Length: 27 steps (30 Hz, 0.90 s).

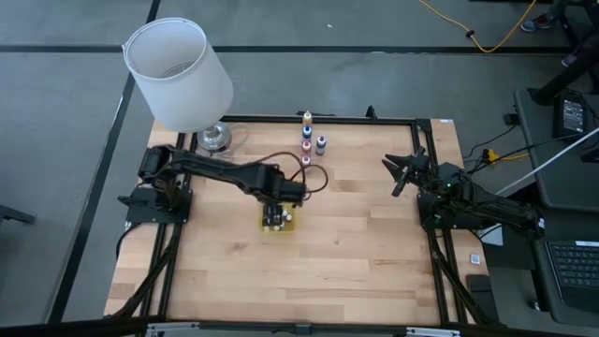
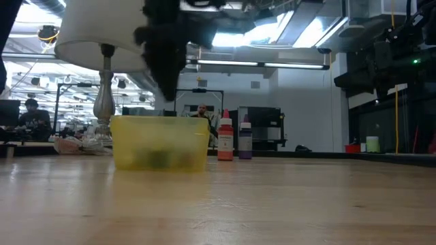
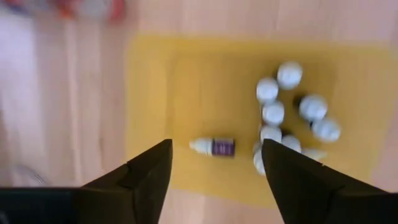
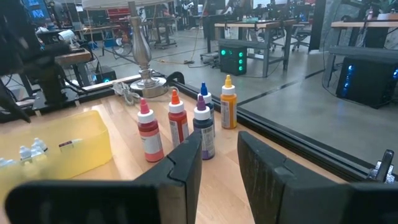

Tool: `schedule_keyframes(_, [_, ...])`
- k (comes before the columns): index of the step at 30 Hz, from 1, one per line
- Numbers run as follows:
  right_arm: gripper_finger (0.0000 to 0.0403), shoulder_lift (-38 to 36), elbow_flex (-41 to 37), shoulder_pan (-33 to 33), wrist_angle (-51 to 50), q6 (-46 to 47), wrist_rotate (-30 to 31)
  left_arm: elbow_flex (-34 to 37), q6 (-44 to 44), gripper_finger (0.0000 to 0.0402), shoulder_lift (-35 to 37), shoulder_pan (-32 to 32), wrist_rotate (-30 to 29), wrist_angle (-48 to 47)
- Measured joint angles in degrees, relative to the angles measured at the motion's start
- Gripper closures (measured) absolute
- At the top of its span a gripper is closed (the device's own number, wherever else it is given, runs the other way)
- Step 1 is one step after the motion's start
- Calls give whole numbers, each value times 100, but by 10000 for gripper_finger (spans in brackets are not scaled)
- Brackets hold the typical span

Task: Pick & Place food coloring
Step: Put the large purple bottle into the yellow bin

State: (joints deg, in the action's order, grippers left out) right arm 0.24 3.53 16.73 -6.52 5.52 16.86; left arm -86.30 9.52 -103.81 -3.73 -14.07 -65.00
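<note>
A yellow translucent tray sits mid-table. Several tiny white-capped food coloring bottles cluster at one side of its floor. One more, with dark contents, lies on its side apart from them. My left gripper hangs open above the tray, pointing down, and the lying bottle shows between its fingertips, well below them. Several more food coloring bottles stand upright on the table by the far edge. My right gripper waits at the table's right, level, with a narrow gap between its fingers and nothing in it.
A lamp with a white shade and a metal base stands at the far left corner. A black frame rail runs along the far edge. Bare wood lies between the tray and the near edge.
</note>
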Motion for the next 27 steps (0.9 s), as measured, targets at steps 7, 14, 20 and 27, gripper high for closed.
schedule_keyframes(7, [297,1,0,2,2,2,0,-1229,-192,118,-50,459,-171,99])
schedule_keyframes(14, [297,1,0,1,1,1,0,-2503,-185,103,-466,1100,-124,5])
schedule_keyframes(20, [297,1,0,0,3,2,0,-3619,-282,103,-1256,1532,172,-247])
schedule_keyframes(27, [297,0,0,1,2,2,0,-4778,-275,103,-2380,1966,154,-411])
